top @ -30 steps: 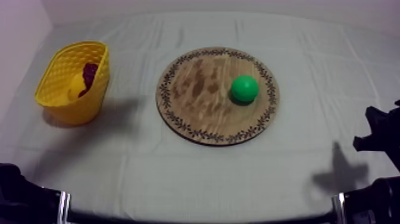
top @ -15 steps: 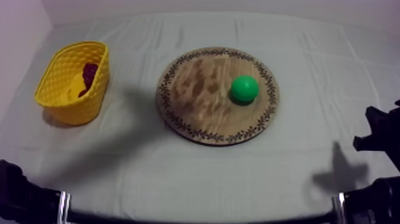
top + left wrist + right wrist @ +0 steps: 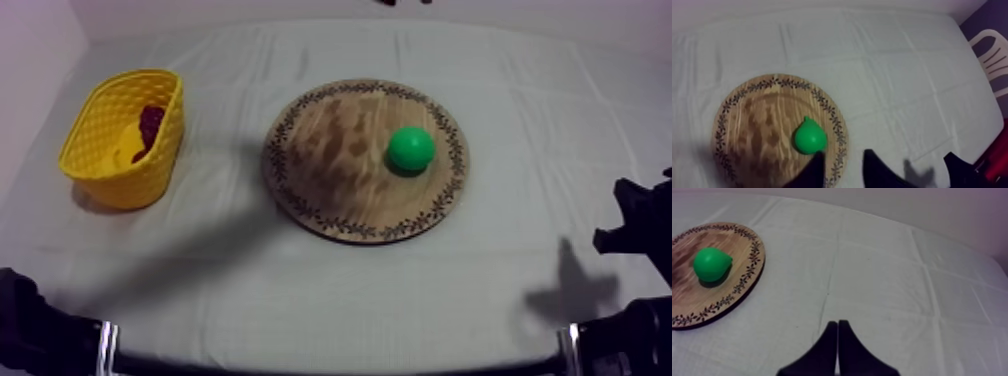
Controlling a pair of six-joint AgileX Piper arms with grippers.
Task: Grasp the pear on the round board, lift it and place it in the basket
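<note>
Shadow: the grey shadow (image 3: 200,250) on the bench (image 3: 400,290) lay beside the basket (image 3: 110,170) a second ago; now it stretches right, up to the near-left edge of the board (image 3: 330,200).
Far edge: a few dark specks (image 3: 400,2) have come into the top view beyond the board, where there were none.
Meaning: I take it the left arm is swinging over towards the board, so the reach for the pear has begun. Grasp and carry are both still to do.
Pear: the pear (image 3: 411,148) has not moved. It lies on the right half of the board, untouched, well apart from the basket at the far left.
Left tool: the left tool (image 3: 843,154) is spread with nothing between its fingers, above the board's edge, much higher than the pear.
Right tool: the right tool (image 3: 838,323) is pressed together on nothing, over bare cloth right of the board, where it was before.
Count: one board, one pear, one basket, two tools.
Basket contents: one yellow piece (image 3: 127,148) and one dark-red piece (image 3: 150,122); I cannot tell their kinds.
Chair: one white chair (image 3: 992,55) beside the bench.
</note>
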